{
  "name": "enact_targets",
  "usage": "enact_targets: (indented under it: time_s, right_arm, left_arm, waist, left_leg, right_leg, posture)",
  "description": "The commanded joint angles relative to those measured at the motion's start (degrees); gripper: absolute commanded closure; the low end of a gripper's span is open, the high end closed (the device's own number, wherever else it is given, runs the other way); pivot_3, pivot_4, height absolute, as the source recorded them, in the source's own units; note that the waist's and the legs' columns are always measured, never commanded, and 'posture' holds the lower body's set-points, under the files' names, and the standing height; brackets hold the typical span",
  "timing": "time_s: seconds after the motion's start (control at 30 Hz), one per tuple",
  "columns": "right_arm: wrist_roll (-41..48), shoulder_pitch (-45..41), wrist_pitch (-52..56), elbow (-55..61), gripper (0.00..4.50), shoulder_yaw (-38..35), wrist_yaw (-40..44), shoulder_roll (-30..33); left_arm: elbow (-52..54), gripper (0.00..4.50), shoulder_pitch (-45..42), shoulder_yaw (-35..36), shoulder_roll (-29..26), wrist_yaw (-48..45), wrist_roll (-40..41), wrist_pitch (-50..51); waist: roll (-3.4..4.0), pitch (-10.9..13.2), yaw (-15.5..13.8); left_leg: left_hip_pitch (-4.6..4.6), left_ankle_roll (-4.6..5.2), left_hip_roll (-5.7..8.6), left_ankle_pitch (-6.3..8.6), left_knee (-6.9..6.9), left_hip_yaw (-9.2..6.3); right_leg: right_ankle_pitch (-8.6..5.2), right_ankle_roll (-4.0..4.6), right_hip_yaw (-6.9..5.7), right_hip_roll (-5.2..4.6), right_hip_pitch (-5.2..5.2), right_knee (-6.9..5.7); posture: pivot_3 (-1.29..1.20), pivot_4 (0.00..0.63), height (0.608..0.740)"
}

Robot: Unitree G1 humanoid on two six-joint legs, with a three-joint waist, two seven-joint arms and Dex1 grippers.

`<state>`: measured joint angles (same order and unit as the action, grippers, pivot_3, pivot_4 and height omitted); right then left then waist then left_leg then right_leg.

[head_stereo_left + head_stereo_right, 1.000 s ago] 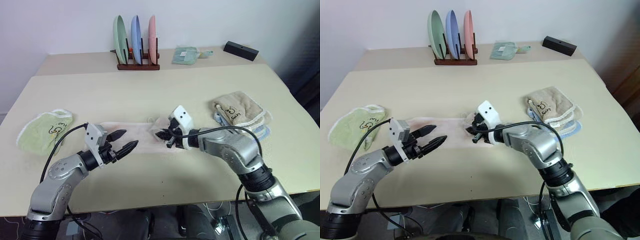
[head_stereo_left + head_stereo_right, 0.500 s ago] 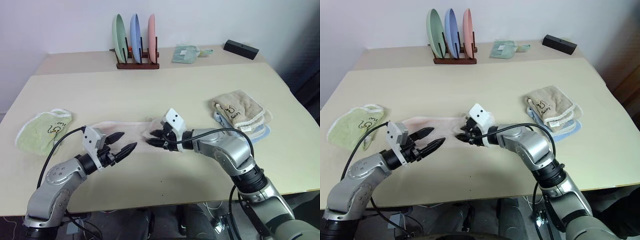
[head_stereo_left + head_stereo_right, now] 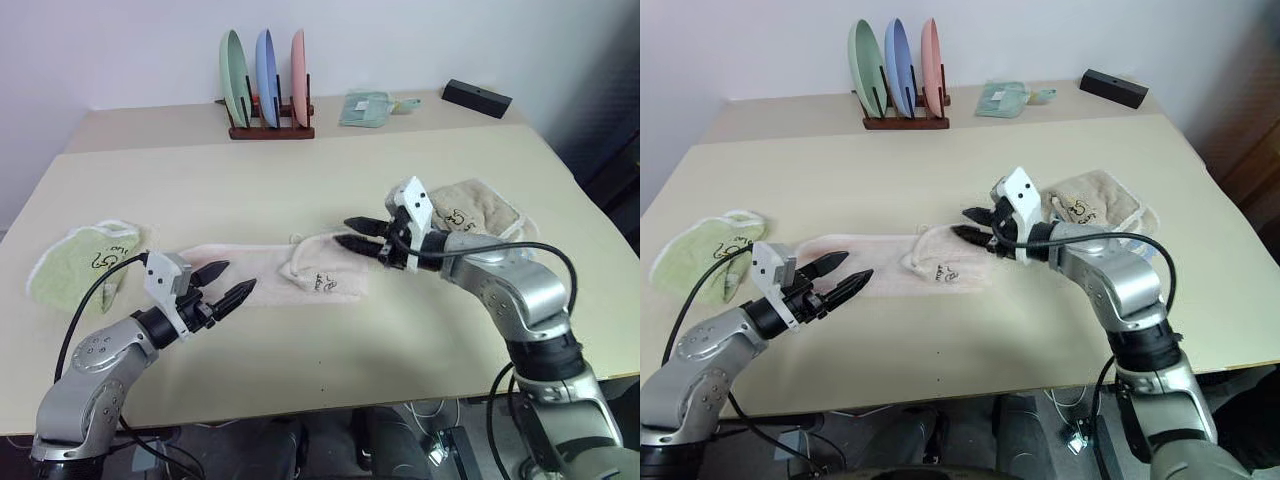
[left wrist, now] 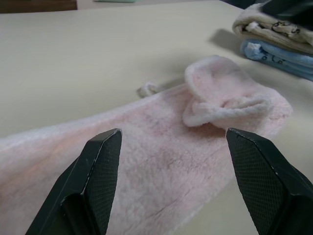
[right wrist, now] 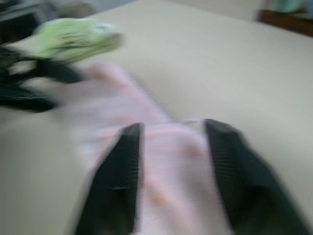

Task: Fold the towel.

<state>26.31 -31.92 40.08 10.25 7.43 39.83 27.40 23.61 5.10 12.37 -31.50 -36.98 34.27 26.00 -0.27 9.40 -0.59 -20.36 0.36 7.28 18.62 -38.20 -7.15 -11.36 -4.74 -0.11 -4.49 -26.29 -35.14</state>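
The soft, pale pink terry towel (image 3: 270, 277) lies long and flat in the middle of the picture on the smooth beige table (image 3: 300, 180), its right end flipped over. The left tool (image 3: 226, 285), fingers apart, waits at its left end. The right tool (image 3: 358, 233), fingers apart and empty, hangs above the flipped end. To fold well, pinch both corners and match the edges.

Right end effector (image 3: 357, 233) off towel (image 3: 290, 276), raised.
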Motion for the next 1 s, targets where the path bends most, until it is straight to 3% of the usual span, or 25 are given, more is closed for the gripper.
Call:
enact_targets:
  time_s: [0.03, 0.27, 0.4, 0.67, 0.77, 0.9, 1.0]
  right_arm:
    - [-6.45, -1.34, -9.75, -4.72, 4.42, 5.64, 1.03, -3.60]
    - [-16.02, 1.08, -22.44, -17.84, 4.48, 13.17, 3.17, -8.26]
    - [-20.47, 1.91, -24.37, -21.91, 4.48, 15.50, 2.36, -9.38]
    - [-18.70, 2.03, -26.91, -14.74, 4.48, 11.04, 4.45, -8.57]
    - [-17.98, 0.89, -26.32, -10.94, 3.65, 9.18, 5.92, -6.95]
    - [-18.92, -2.20, -28.90, -7.97, 1.66, 7.24, 6.99, -4.63]
    - [-19.23, -4.00, -30.25, -8.44, 0.19, 6.80, 7.19, -4.34]
  left_arm:
    - [1.24, 1.06, 1.04, 1.57, 0.22, 0.40, 0.48, -0.34]
    - [2.76, 1.06, 4.10, 2.65, 1.47, 1.88, 0.81, -0.65]
    - [4.15, 1.06, 6.18, 2.93, 2.21, 3.07, 0.99, -0.41]
    - [7.75, 1.06, 10.25, 5.40, 5.41, 8.67, 4.35, 3.20]
    - [9.91, 1.06, 12.36, 8.27, 8.41, 12.60, 10.12, 5.88]
    - [12.40, 0.00, 15.85, 12.82, 13.78, 20.90, 20.68, 8.78]
    - [10.78, 0.00, 16.65, 15.21, 17.15, 30.50, 25.27, 11.13]
  waist:
    - [0.00, 0.00, 0.03]
    - [-0.01, -0.01, -0.13]
    - [0.00, -0.05, 0.08]
    - [-0.03, -0.07, 0.02]
    - [-0.03, -0.07, -0.04]
    - [-0.04, -0.06, 0.02]
    - [-0.05, -0.07, -0.08]
  left_leg:
    - [-0.01, 0.00, 0.00, 0.00, 0.01, 0.00]
    - [-0.01, 0.00, 0.02, 0.00, 0.00, 0.04]
    - [0.00, 0.00, 0.02, 0.00, 0.00, 0.03]
    - [0.05, -0.02, 0.00, -0.01, -0.01, 0.04]
    - [0.02, -0.02, 0.00, -0.01, 0.00, 0.04]
    - [0.03, -0.02, -0.01, 0.00, -0.01, 0.04]
    - [0.05, -0.02, -0.02, 0.00, -0.01, 0.04]
  right_leg:
    - [0.00, 0.00, 0.00, 0.00, -0.01, 0.01]
    - [0.00, 0.00, 0.01, -0.01, -0.01, 0.01]
    - [0.00, 0.00, 0.02, 0.00, -0.01, -0.01]
    - [0.00, 0.01, 0.05, 0.04, 0.02, -0.04]
    - [0.00, 0.01, 0.05, 0.03, -0.01, -0.02]
    - [0.00, 0.00, 0.05, 0.03, 0.01, -0.02]
    - [0.00, 0.00, 0.05, 0.04, 0.01, -0.03]
  posture:
    - [0.00, 0.150, 0.740]
    - [0.00, 0.150, 0.740]
    - [0.00, 0.150, 0.740]
    - [0.00, 0.150, 0.740]
    - [0.00, 0.150, 0.740]
    - [0.00, 0.150, 0.740]
    - [0.00, 0.150, 0.740]
